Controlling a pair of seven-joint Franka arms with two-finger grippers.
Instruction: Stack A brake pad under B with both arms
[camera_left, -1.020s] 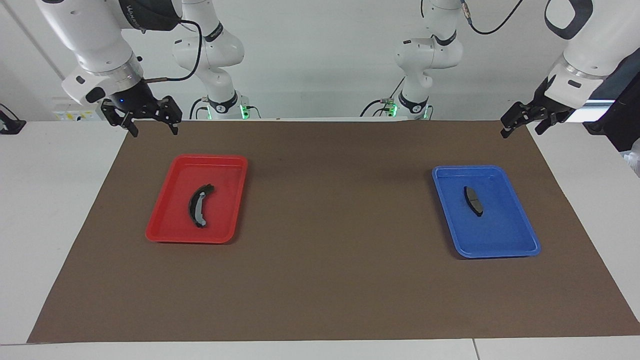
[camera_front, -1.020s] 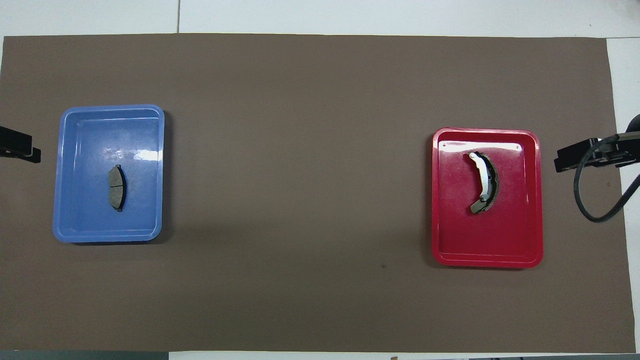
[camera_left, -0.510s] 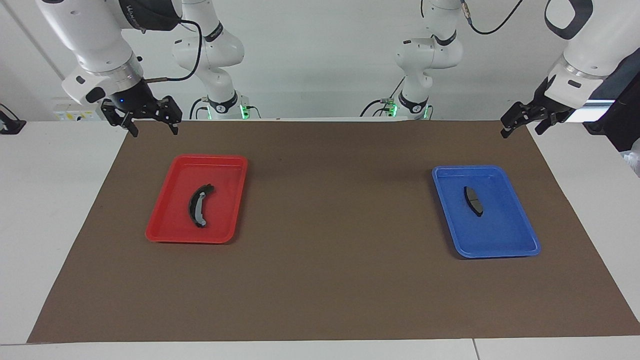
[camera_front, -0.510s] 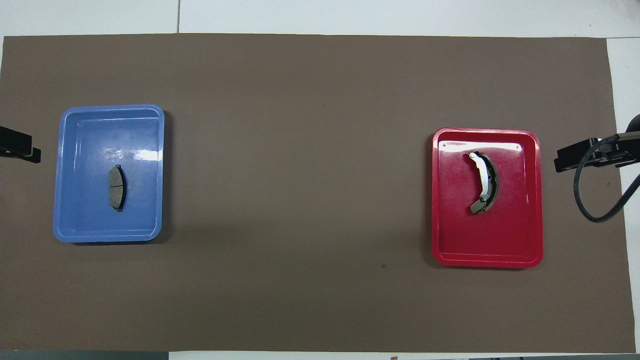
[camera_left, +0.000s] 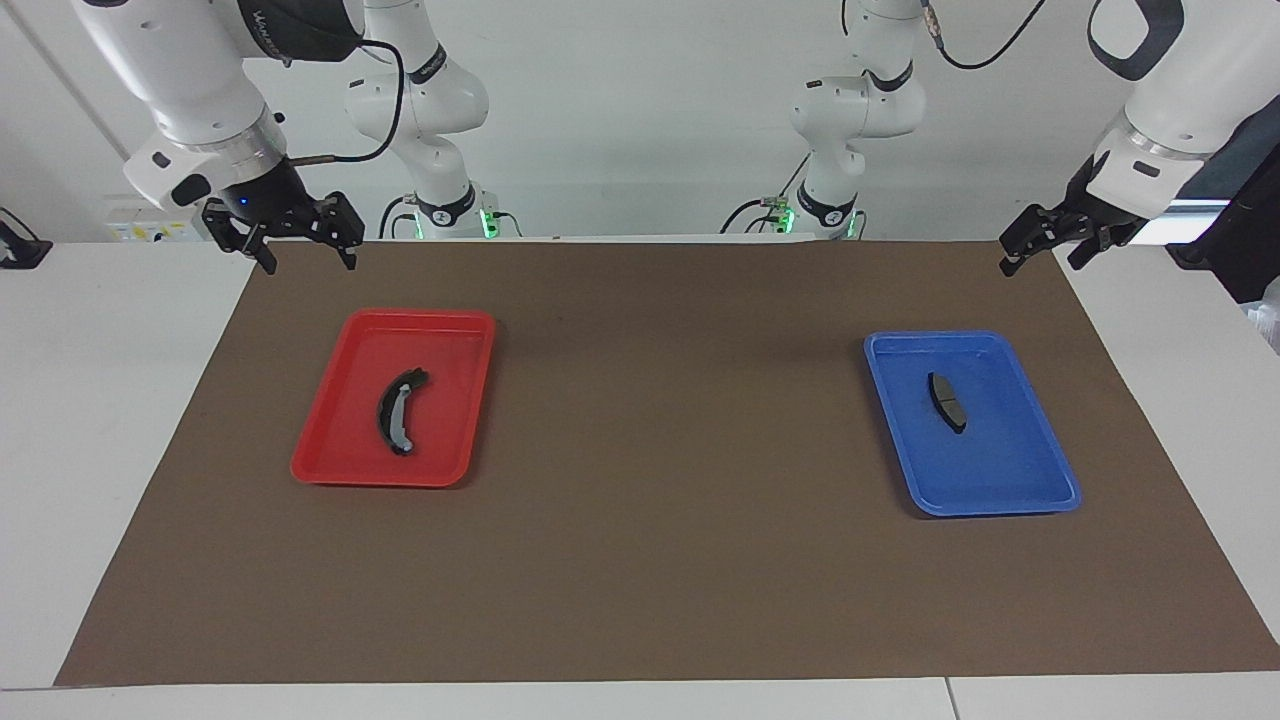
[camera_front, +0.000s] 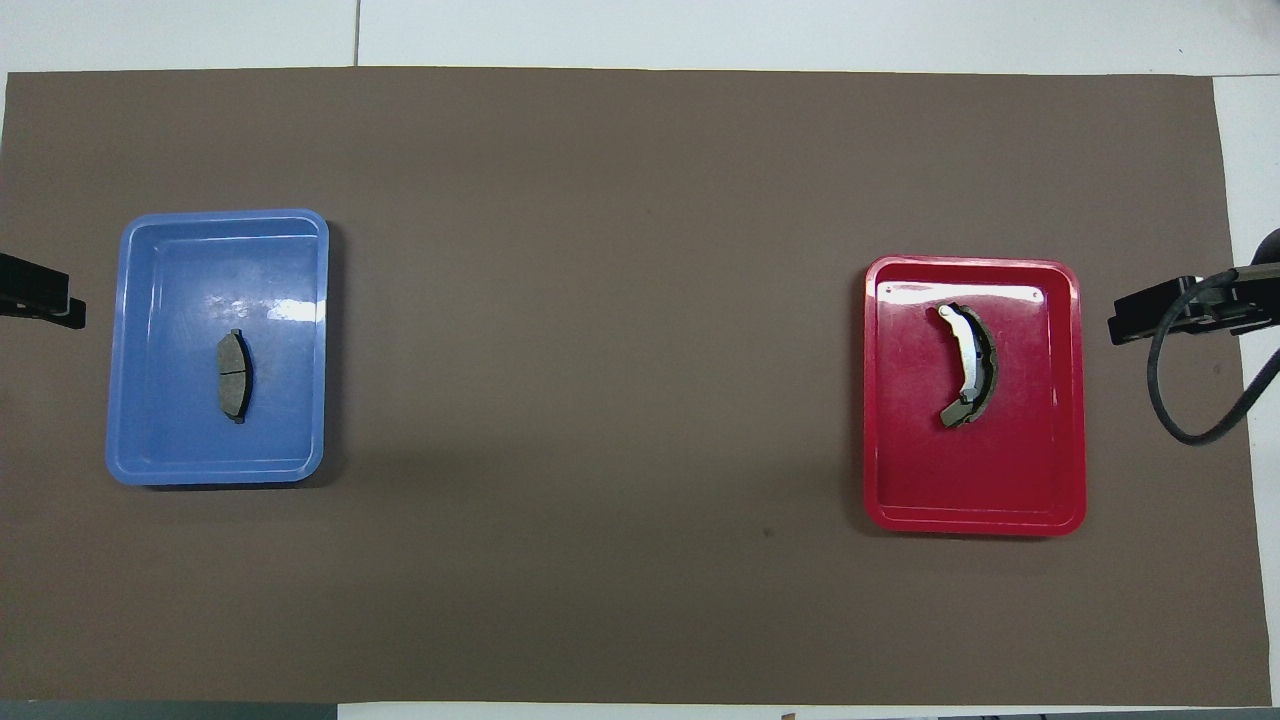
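The A brake pad (camera_left: 946, 401), short and dark grey with a thin groove, lies in the blue tray (camera_left: 1040, 500) at the left arm's end; it also shows in the overhead view (camera_front: 234, 375). B (camera_left: 395, 411), the longer curved black pad with a light strip, lies in the red tray (camera_left: 330, 470) at the right arm's end and shows from overhead too (camera_front: 969, 365). My left gripper (camera_left: 1038, 262) hangs open and empty over the mat's edge beside the blue tray. My right gripper (camera_left: 308, 262) hangs open and empty over the mat's edge beside the red tray.
A brown mat (camera_left: 660, 500) covers the table between the two trays. White table (camera_left: 90, 400) borders it at both ends. A black cable (camera_front: 1190, 400) loops from the right gripper over the mat's edge.
My left gripper has crept very slightly toward the blue tray. The right gripper, both pads and both trays have not moved.
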